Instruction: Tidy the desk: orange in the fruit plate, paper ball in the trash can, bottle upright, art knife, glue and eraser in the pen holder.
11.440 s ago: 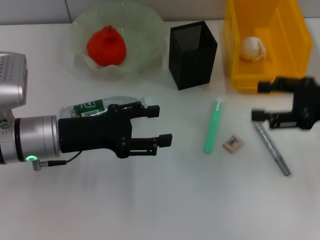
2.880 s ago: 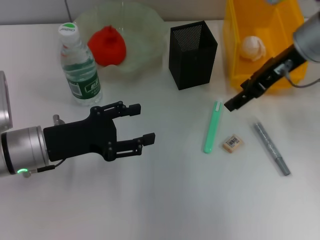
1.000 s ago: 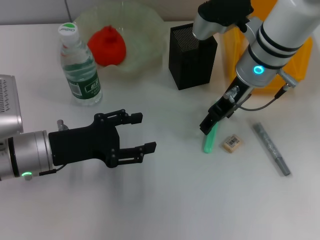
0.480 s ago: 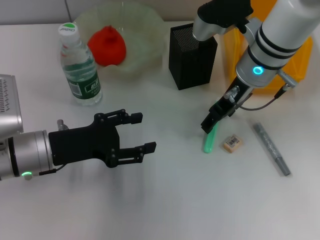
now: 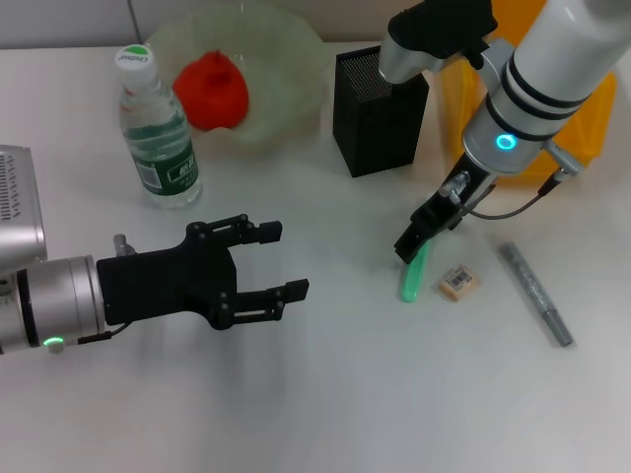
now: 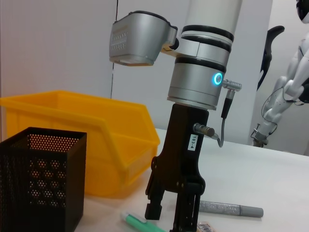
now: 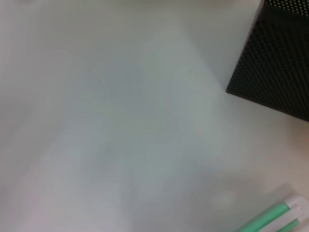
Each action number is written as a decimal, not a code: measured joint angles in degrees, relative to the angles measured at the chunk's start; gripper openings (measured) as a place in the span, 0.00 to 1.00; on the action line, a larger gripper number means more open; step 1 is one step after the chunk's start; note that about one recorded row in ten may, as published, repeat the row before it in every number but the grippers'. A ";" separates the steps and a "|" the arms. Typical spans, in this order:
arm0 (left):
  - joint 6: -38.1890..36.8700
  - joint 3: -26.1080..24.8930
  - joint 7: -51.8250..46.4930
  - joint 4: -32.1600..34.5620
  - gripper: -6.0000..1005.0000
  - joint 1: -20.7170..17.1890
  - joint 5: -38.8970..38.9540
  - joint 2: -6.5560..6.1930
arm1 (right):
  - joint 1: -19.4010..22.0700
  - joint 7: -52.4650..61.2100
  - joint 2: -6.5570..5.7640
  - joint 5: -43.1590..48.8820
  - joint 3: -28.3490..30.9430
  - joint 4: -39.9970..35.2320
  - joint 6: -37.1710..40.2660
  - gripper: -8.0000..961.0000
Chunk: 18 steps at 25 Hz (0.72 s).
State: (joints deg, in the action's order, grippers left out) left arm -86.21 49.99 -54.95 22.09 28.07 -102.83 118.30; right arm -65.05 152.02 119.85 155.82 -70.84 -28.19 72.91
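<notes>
Right gripper [image 5: 412, 243] points straight down at the green glue stick's [image 5: 414, 272] upper end, jaws wide open around it; left gripper [image 5: 276, 261] hovers level, open, empty.

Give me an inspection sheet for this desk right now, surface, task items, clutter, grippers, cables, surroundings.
Surface: white desk.
Job's things: red-orange lumpy orange in pale-green scalloped fruit plate; clear green-label bottle upright; black mesh pen holder; yellow trash can; green-and-white stick, tan barcode eraser and grey pen-like tool lying loose.
Clutter: nothing seen.
Grippers: right gripper down at the stick's upper end; left gripper open, hovering.
Cables: grey lead on the right wrist.
Surroundings: white robot figure.
</notes>
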 joint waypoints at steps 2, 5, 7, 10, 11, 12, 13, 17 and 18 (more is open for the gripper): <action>0.00 0.03 0.01 0.04 0.78 0.06 0.00 0.00 | 0.04 -0.02 0.01 -0.17 0.00 0.00 -0.05 0.86; 0.00 0.03 0.02 0.04 0.78 0.06 0.00 0.00 | 0.12 -0.06 0.02 -0.38 -0.04 0.04 -0.42 0.86; -0.01 0.03 0.02 0.02 0.78 0.06 0.00 0.00 | 0.12 -0.07 0.03 -0.67 -0.43 0.32 -0.61 0.86; -0.01 0.02 0.07 0.05 0.78 0.02 0.00 0.00 | 0.01 -0.07 0.04 -0.96 -1.21 0.74 -1.08 0.86; -0.02 0.02 0.08 0.05 0.78 0.02 0.00 0.00 | -0.01 -0.06 0.04 -0.97 -1.53 0.84 -1.25 0.86; -0.01 0.02 0.09 0.04 0.78 0.01 0.00 0.00 | -0.02 -0.06 0.04 -0.99 -1.79 0.93 -1.39 0.86; -0.01 0.02 0.10 0.02 0.78 -0.02 0.00 0.00 | -0.02 -0.01 0.04 -1.20 -2.03 0.97 -1.48 0.86; -0.01 0.02 0.11 0.05 0.78 -0.09 0.00 0.00 | -0.02 -0.01 0.04 -1.86 -2.11 0.99 -1.48 0.86; -0.01 0.02 0.11 0.06 0.78 -0.11 0.00 0.00 | -0.02 -0.06 0.04 -2.02 -2.18 1.01 -1.48 0.86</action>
State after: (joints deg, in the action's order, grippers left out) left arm -86.22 50.01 -54.84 22.15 27.96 -102.83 118.29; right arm -65.07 151.96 119.89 153.79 -73.03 -27.18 71.43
